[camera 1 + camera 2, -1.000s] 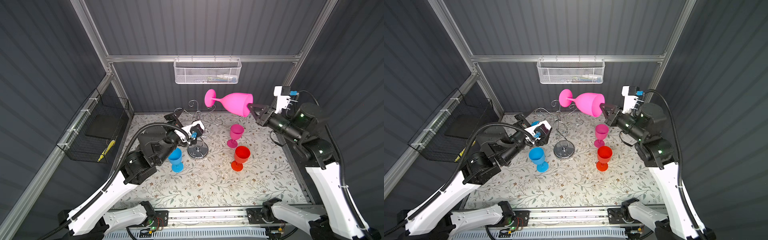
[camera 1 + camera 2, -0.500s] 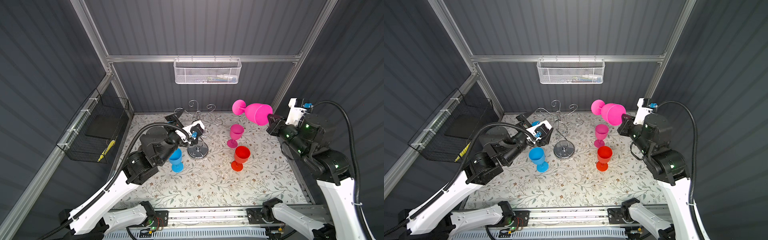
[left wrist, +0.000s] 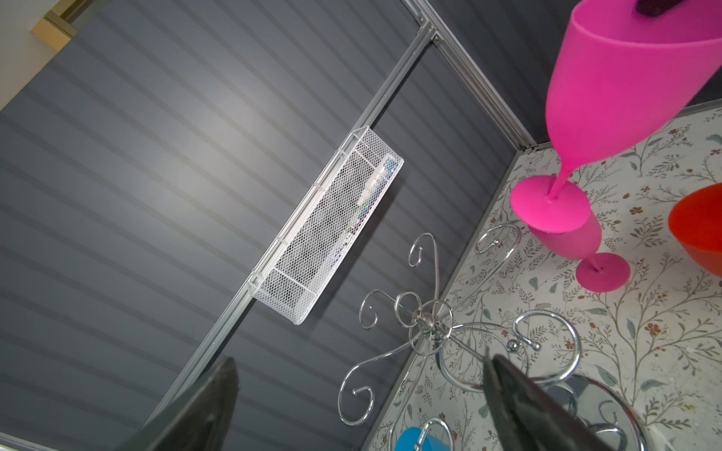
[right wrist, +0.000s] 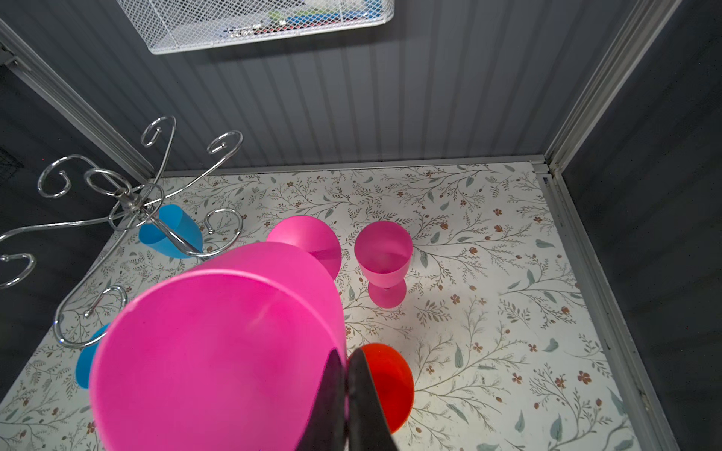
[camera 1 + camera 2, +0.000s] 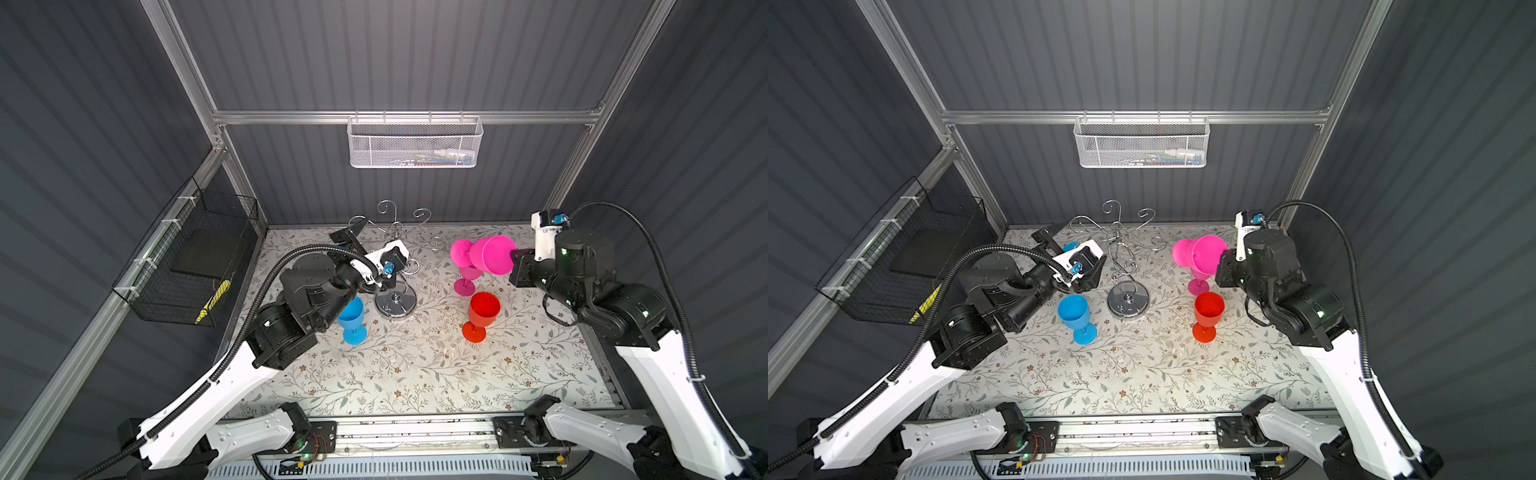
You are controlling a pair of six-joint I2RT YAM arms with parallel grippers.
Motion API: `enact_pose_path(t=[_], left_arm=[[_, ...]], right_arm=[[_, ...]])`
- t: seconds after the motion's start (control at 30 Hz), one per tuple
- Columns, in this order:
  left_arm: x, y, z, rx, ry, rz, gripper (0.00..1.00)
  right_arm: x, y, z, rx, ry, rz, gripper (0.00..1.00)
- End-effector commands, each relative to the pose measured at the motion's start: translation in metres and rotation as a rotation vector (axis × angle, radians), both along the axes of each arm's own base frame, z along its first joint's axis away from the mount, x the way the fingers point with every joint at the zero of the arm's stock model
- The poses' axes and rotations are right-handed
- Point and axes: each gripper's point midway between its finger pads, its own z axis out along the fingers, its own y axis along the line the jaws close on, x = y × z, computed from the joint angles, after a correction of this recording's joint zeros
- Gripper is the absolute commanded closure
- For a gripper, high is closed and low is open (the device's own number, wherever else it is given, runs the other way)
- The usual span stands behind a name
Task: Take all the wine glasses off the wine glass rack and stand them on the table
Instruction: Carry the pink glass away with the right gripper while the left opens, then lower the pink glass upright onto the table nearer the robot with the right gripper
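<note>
Presently held: pink wine glass (image 5: pixel 490 254), lying on its side in the air, foot toward the left, well clear of the wine glass rack (image 5: pixel 395 266) at centre-far; the right gripper (image 4: pixel 346 384) pinches the bowl's rim, one finger inside, one outside, likely so the foot could slide off a scroll arm.
Left gripper (image 3: pixel 359 390): jaws wide apart, empty, held still in the air near the rack.
Standing on the table (image 5: pixel 415 374): small pink glass (image 5: pixel 467 278), red glass (image 5: pixel 482 313), blue glass (image 5: pixel 352 320); a second blue glass (image 4: pixel 170 234) behind the rack.
</note>
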Motion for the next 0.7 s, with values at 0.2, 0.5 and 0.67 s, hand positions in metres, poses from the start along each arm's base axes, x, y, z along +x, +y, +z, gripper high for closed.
enact_pose_path(t=[0.2, 0.5, 0.67], left_arm=[[0.001, 0.004, 0.006, -0.045, -0.008, 0.022, 0.0], [0.004, 0.0, 0.005, -0.041, -0.006, 0.023, 0.0], [0.004, 0.0, 0.002, -0.047, 0.0, 0.025, 0.0]], right_arm=[[-0.016, 0.028, -0.009, -0.01, 0.077, 0.086, 1.0], [-0.028, 0.057, -0.045, -0.068, 0.219, 0.154, 1.0], [-0.037, 0.071, -0.072, -0.106, 0.281, 0.168, 1.0]])
